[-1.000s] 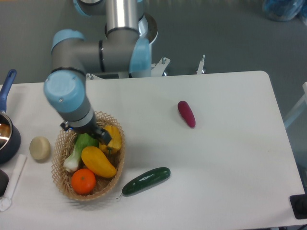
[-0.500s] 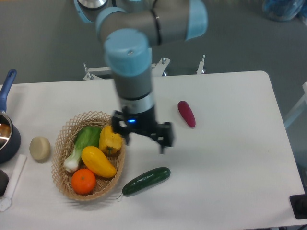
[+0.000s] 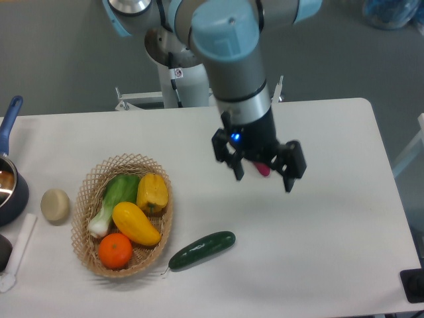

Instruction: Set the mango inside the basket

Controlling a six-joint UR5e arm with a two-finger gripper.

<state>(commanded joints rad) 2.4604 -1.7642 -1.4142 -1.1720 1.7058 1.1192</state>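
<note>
Mango (image 3: pixel 135 223) lies inside the basket (image 3: pixel 87 196), wedged between orange (image 3: pixel 114 250), yellow pepper (image 3: pixel 152 191) and a leafy green stalk (image 3: pixel 112 201), so placement looks done. Gripper (image 3: pixel 263 171) hangs well away over the counter (image 3: pixel 331 218), jaws spread wide and holding nothing, partly hiding the purple vegetable (image 3: pixel 263 169). Cucumber (image 3: pixel 201 249) sits just outside the basket rim.
</note>
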